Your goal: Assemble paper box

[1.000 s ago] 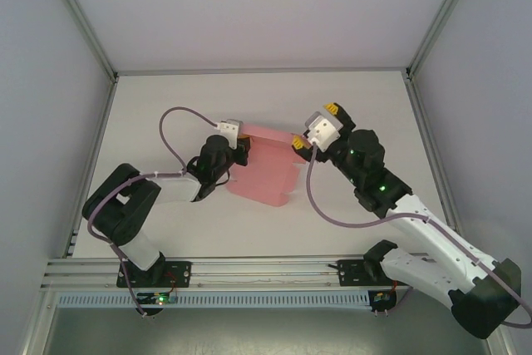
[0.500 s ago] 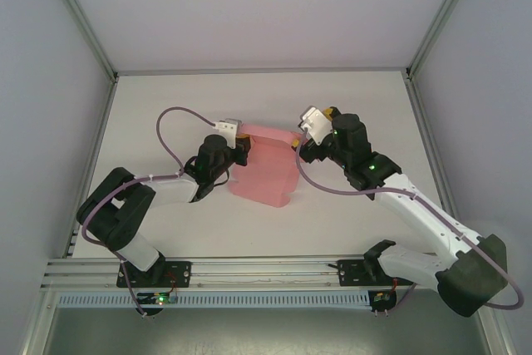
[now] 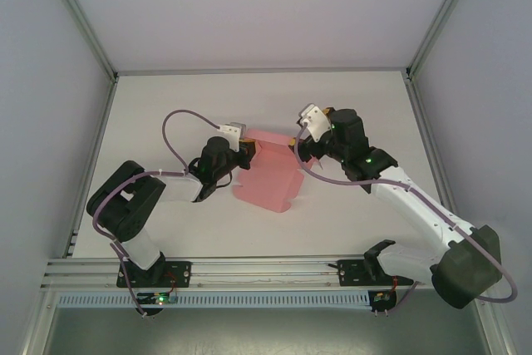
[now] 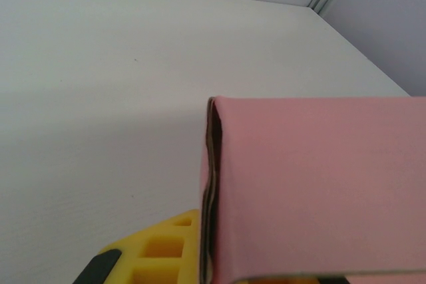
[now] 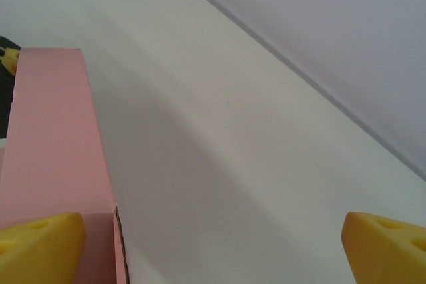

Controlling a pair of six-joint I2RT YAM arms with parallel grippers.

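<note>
The left arm (image 3: pixel 176 188) and right arm (image 3: pixel 416 205) pair black joint housings with white shells, each trailing a purplish cable (image 3: pixel 169 125). Green lights (image 3: pixel 366 158) dot the right arm; the end effector fingers (image 4: pixel 156 254) are yellow, with square recesses.

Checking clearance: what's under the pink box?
White table shows all round the paper box. A yellow finger of the left gripper sits low beside its edge. The table directly beneath is covered.
</note>
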